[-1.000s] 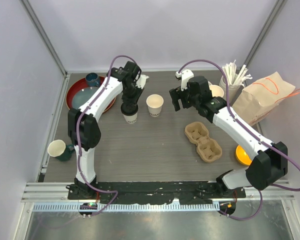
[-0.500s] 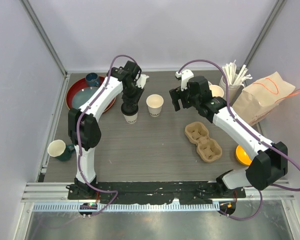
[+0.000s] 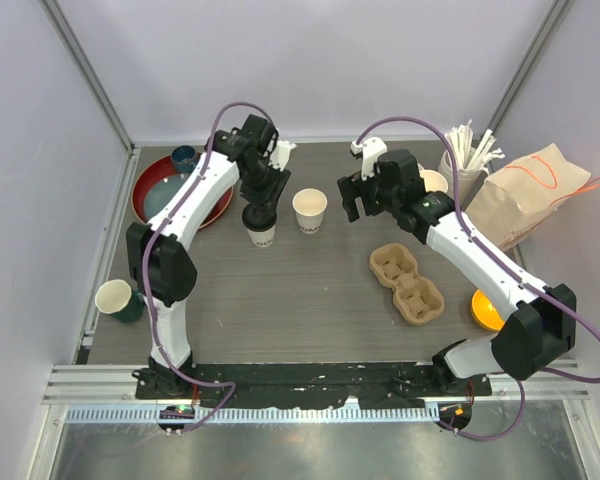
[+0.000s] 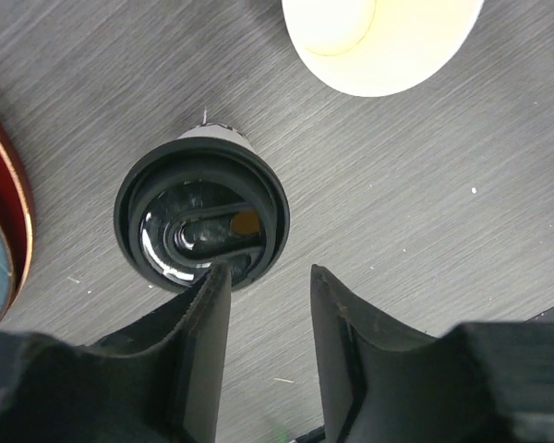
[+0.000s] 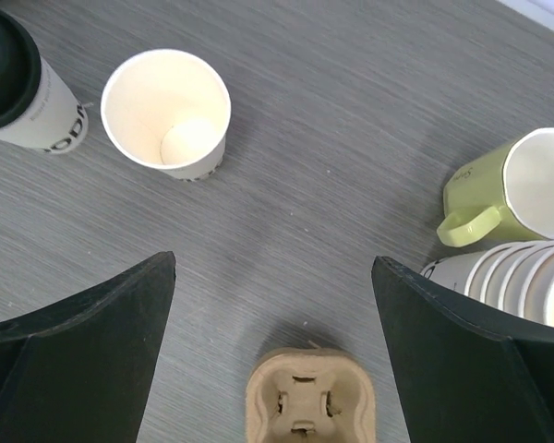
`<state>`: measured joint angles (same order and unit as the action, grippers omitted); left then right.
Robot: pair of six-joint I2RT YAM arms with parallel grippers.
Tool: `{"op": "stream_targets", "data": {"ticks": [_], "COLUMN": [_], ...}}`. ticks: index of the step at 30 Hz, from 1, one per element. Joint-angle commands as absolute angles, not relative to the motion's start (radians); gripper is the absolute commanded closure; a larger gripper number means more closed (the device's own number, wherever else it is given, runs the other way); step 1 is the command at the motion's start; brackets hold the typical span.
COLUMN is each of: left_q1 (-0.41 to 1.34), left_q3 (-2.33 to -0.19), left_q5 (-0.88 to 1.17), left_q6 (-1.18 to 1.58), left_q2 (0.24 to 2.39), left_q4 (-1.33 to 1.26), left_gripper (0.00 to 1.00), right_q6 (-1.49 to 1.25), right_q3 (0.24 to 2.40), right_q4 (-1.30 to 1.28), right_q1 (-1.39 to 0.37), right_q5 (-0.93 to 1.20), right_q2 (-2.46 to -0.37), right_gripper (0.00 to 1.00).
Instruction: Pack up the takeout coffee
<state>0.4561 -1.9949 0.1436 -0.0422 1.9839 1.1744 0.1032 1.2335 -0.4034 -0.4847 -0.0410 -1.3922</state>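
Note:
A cream paper cup with a black lid (image 3: 261, 222) stands on the table; it also shows in the left wrist view (image 4: 201, 221) and the right wrist view (image 5: 14, 78). A second cream cup (image 3: 310, 210) stands to its right, open and lidless (image 5: 166, 111). My left gripper (image 3: 263, 190) hangs just above the lidded cup, open and empty (image 4: 270, 275). My right gripper (image 3: 355, 197) is open wide and empty (image 5: 274, 261), above the table to the right of the open cup.
A brown pulp cup carrier (image 3: 407, 283) lies right of centre. A yellow-green mug (image 5: 517, 198), stacked bare cups (image 5: 517, 281), straws (image 3: 470, 150) and a paper bag (image 3: 525, 195) stand at the back right. A red plate (image 3: 150, 190) sits back left, a dark mug (image 3: 118, 298) at the left edge.
My left gripper has risen a little above the lidded cup and begun to open. The right arm has not moved.

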Motion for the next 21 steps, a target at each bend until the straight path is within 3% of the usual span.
{"op": "stream_targets", "data": {"ticks": [1,5,10,21], "left_q1": [0.445,0.353,0.190,0.129], "left_q3": [-2.034,-1.956,-1.797,-1.574], "left_q5": [0.172,0.221,0.281,0.389], "left_q6": [-0.075,-0.034,0.061,0.170], "left_q2": [1.844,1.732,1.687,1.710], "left_q4": [1.163,1.069,0.925,0.756], "left_gripper": [0.55,0.55,0.69,0.66], "right_q6": [0.057,-0.035,-0.061,-0.090], "right_q3": [1.350,1.434,1.645,2.065], "right_q4": [-0.387,-0.350,-0.347,-0.501], "right_q1": [-0.489,-0.503,-0.618,-0.733], "right_q5": [0.036,0.109,0.084,0.055], "right_q2": [-1.387,-1.446,-1.647,-2.086], "right_gripper": [0.06,0.10,0.16,0.22]}}
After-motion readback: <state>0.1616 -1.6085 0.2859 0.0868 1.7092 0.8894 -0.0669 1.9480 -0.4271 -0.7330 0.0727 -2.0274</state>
